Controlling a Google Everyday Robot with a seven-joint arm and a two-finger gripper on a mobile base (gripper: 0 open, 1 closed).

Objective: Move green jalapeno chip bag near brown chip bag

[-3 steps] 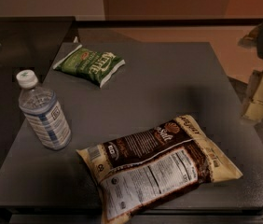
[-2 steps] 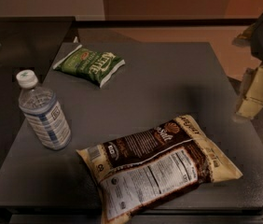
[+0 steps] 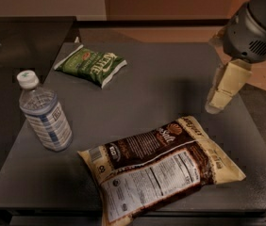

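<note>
Nearest the camera lies the one brown chip bag [image 3: 161, 166], flat on the dark surface [image 3: 166, 84] with its label panel up, just in front of the end effector [image 3: 223, 89] and a little to its camera-left. Farther along that side, well apart from the end effector, stands the one water bottle [image 3: 45, 114], upright and capped. The end effector hangs above the surface's camera-right edge. A second ago it was out past that edge, so it has come in over the surface, while both bags and the bottle lie where they were. That reads as the start of the reach, with the carrying not yet begun. The end effector is wide open, and it holds nothing. Farthest back, diagonally across the surface from the end effector, the one green jalapeno chip bag [image 3: 91, 65] lies flat, well apart from the brown bag, so the whole move remains.
</note>
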